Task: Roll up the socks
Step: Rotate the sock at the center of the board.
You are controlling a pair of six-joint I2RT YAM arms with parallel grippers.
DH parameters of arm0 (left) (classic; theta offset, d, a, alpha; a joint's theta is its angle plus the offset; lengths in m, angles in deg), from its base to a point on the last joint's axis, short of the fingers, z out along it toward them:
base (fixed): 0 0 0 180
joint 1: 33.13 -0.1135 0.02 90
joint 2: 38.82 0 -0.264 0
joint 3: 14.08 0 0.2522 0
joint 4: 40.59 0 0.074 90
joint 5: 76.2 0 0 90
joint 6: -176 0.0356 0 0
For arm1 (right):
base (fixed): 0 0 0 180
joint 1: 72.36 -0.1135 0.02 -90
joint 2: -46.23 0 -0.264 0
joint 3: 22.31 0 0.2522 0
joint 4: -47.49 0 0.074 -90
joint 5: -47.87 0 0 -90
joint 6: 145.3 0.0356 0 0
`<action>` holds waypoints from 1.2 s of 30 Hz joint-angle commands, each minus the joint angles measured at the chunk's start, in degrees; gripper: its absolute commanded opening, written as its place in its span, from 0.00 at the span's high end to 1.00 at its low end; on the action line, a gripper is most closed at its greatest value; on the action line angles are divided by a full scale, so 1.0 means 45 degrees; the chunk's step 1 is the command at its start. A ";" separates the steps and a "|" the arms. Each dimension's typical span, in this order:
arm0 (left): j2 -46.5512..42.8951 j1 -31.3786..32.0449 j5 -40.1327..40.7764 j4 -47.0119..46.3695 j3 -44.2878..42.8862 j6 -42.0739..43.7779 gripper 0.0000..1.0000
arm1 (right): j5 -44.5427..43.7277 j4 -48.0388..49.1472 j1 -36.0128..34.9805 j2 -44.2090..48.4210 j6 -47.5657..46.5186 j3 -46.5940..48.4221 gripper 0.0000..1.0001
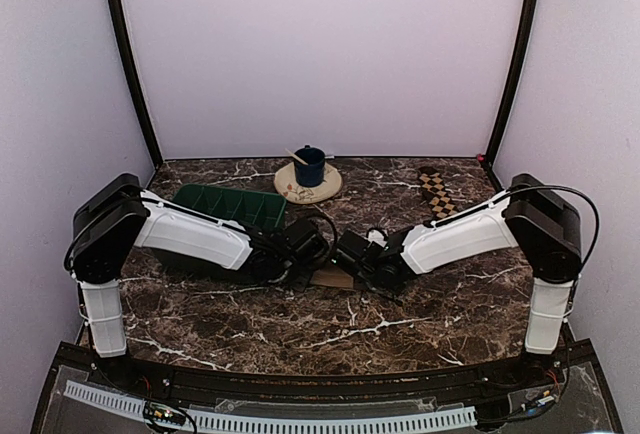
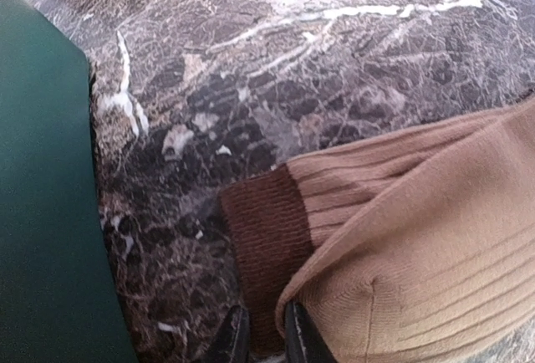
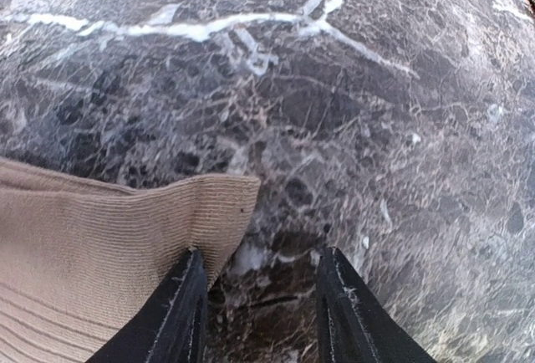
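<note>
Left hand [image 2: 266, 319]: part open at the dark cuff of the tan sock [image 2: 418, 237].
Right hand [image 3: 261, 258]: open, one finger against the sock's edge.
Tan sock: mid-bench [image 1: 400, 324], between both hands.
Checkered sock [image 1: 437, 194]: flat, far right.

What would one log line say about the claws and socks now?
left gripper: part open, at tan sock cuff | right gripper: open, at tan sock's edge | checkered sock: flat, back right

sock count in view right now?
2. The tan sock lies centrally, its brown cuff between the left tool's parted fingers. The checkered sock lies flat at the far right. No others are visible, though something could be hidden.
</note>
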 commanded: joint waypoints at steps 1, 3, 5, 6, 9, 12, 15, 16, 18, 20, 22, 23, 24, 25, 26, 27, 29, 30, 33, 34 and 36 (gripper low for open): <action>0.0090 -0.0311 0.0055 -0.0282 -0.0281 0.0541 0.82 | 0.1008 -0.1232 -0.0491 -0.0068 0.0284 -0.0696 0.59; 0.0087 -0.0409 -0.0071 -0.0472 -0.0278 0.0690 0.82 | 0.1069 -0.1278 -0.0569 0.0045 0.0450 -0.0827 0.59; 0.0099 -0.0519 -0.0305 -0.0845 -0.0219 0.0972 0.82 | 0.1120 -0.1327 -0.0693 0.0158 0.0601 -0.0938 0.59; 0.0123 -0.0542 -0.0373 -0.0993 -0.0229 0.1098 0.82 | 0.1136 -0.1348 -0.0773 0.0210 0.0663 -0.0946 0.59; 0.0299 -0.0635 -0.0594 -0.1284 -0.0313 0.1409 0.83 | 0.1148 -0.1525 -0.0995 0.0310 0.0865 -0.0911 0.59; 0.0552 -0.0752 -0.0974 -0.1517 -0.0388 0.1616 0.83 | 0.1194 -0.1683 -0.1222 0.0398 0.1053 -0.0881 0.59; 0.0760 -0.0799 -0.1326 -0.1884 -0.0409 0.1880 0.83 | 0.1329 -0.1701 -0.1463 0.0510 0.1249 -0.0924 0.59; 0.0813 -0.0799 -0.1414 -0.2023 -0.0416 0.1968 0.83 | 0.1389 -0.1709 -0.1572 0.0517 0.1313 -0.0927 0.59; 0.0913 -0.0827 -0.1664 -0.2305 -0.0454 0.2238 0.83 | 0.1472 -0.1735 -0.1796 0.0515 0.1466 -0.0918 0.59; 0.1008 -0.0853 -0.1890 -0.2550 -0.0551 0.2534 0.83 | 0.1522 -0.1811 -0.2008 0.0477 0.1617 -0.0882 0.59; 0.1104 -0.0886 -0.2129 -0.2691 -0.0687 0.2835 0.83 | 0.1587 -0.1880 -0.2198 0.0499 0.1742 -0.0886 0.59; 0.1142 -0.0905 -0.2290 -0.2813 -0.0727 0.3010 0.83 | 0.1614 -0.1900 -0.2306 0.0497 0.1799 -0.0878 0.59; 0.1193 -0.0915 -0.2406 -0.2899 -0.0812 0.3149 0.83 | 0.1642 -0.1932 -0.2385 0.0509 0.1848 -0.0860 0.59; 0.1268 -0.0931 -0.2554 -0.2961 -0.0903 0.3298 0.83 | 0.1653 -0.1960 -0.2481 0.0515 0.1878 -0.0853 0.59; 0.1338 -0.0950 -0.2715 -0.3032 -0.0991 0.3429 0.84 | 0.1674 -0.2023 -0.2593 0.0518 0.1907 -0.0813 0.59; 0.1415 -0.0965 -0.2898 -0.3107 -0.1089 0.3556 0.84 | 0.1675 -0.2065 -0.2683 0.0521 0.1959 -0.0784 0.59; 0.1581 -0.0990 -0.3262 -0.3212 -0.1314 0.3793 0.84 | 0.1692 -0.2179 -0.2863 0.0508 0.2012 -0.0658 0.59; 0.1685 -0.1004 -0.3377 -0.3215 -0.1450 0.3877 0.84 | 0.1718 -0.2204 -0.2946 0.0495 0.2031 -0.0628 0.59; 0.2003 -0.1052 -0.3778 -0.3215 -0.1830 0.4065 0.84 | 0.1760 -0.2347 -0.3175 0.0446 0.2150 -0.0446 0.59; 0.2128 -0.1053 -0.3901 -0.3205 -0.1949 0.4114 0.84 | 0.1755 -0.2413 -0.3251 0.0412 0.2212 -0.0389 0.59; 0.2268 -0.1053 -0.4087 -0.3224 -0.2116 0.4188 0.84 | 0.1748 -0.2562 -0.3407 0.0361 0.2355 -0.0315 0.59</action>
